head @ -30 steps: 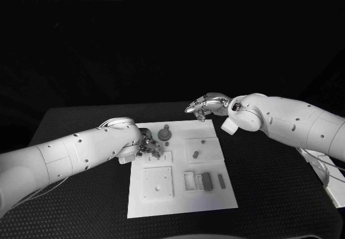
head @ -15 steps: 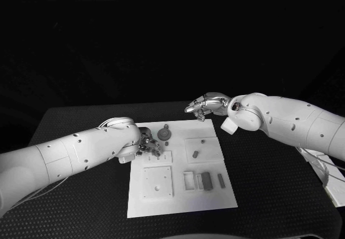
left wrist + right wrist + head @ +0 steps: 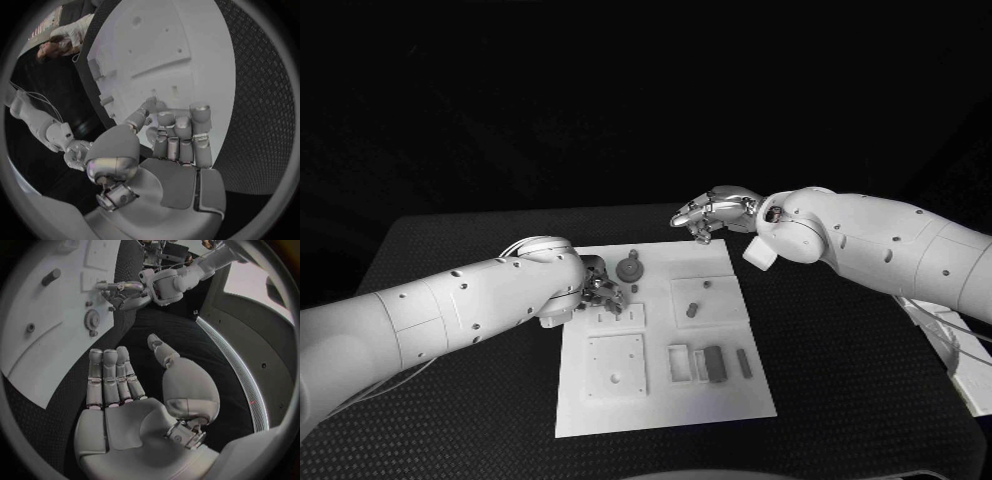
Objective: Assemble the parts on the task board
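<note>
The white task board (image 3: 661, 405) lies mid-table. My left hand (image 3: 599, 291) hovers low over its far-left part, fingertips at a small plate (image 3: 623, 318). In the left wrist view that hand (image 3: 172, 145) has thumb and fingers drawn together just above the small plate with slots; anything between them is hidden. My right hand (image 3: 708, 213) hangs above the board's far right corner; the right wrist view shows it (image 3: 119, 390) flat, fingers apart and empty. A gear (image 3: 630, 270) (image 3: 92, 319) lies between the hands.
On the board sit a square plate (image 3: 615, 365), another plate with a peg (image 3: 692, 310), and dark bars (image 3: 715, 363) beside a small frame (image 3: 681, 362). A white object with cables (image 3: 971, 375) sits at the table's right edge.
</note>
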